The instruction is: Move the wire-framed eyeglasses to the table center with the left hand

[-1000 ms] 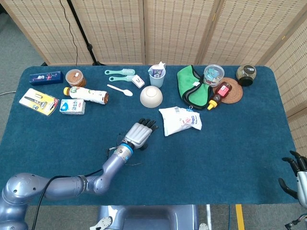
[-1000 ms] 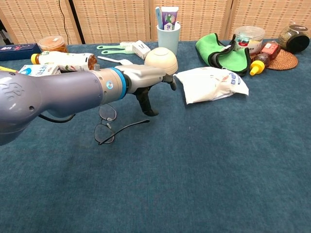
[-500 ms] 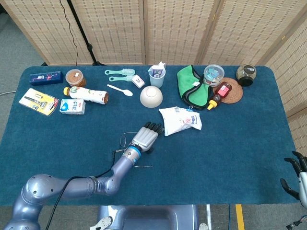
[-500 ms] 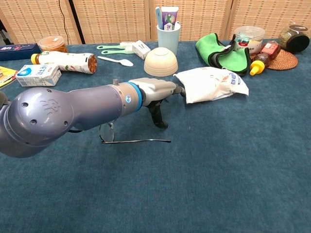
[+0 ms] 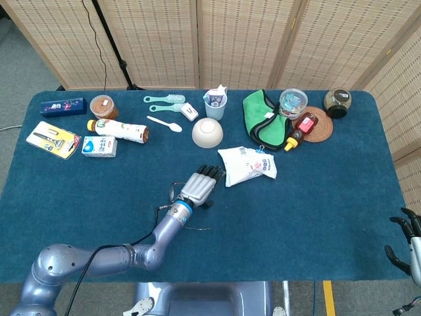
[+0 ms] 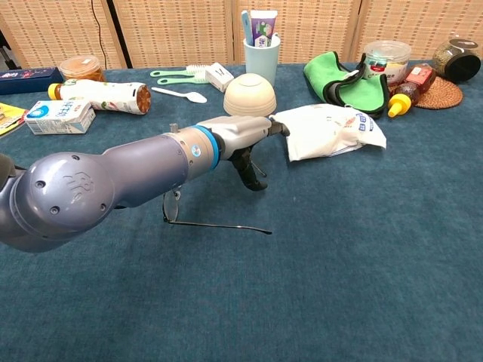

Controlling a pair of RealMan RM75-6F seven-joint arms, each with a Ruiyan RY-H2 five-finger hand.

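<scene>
Near the front of the blue bench point(image 5: 316, 217): 1 pair of thin wire-framed glasses point(image 6: 198, 219), dark metal, clear lenses, 1 long temple arm stretched flat toward the right, lens part mostly hidden under the left forearm. Just above them, 1 left hand point(image 5: 199, 187), palm down, fingers point(image 6: 249, 167) extended together over the glasses, thumb angled down to the cloth; cannot tell whether pinching the frame. At the right front corner, 1 right hand point(image 5: 409, 238), low at the edge, dark fingers apart, holding nothing.

Just beyond the left hand: 1 white packet point(image 5: 247, 164), 1 upturned bowl point(image 5: 207, 132).

Farther back, left to right: 1 razor pack point(image 5: 53, 139), 1 small carton point(image 5: 99, 146), 1 bottle lying down point(image 5: 118, 130), 1 white spoon point(image 5: 164, 124), 2 teal brushes point(image 5: 165, 103), 1 cup point(image 5: 215, 104), 1 green cloth point(image 5: 263, 120), 1 woven coaster point(image 5: 317, 123).
</scene>
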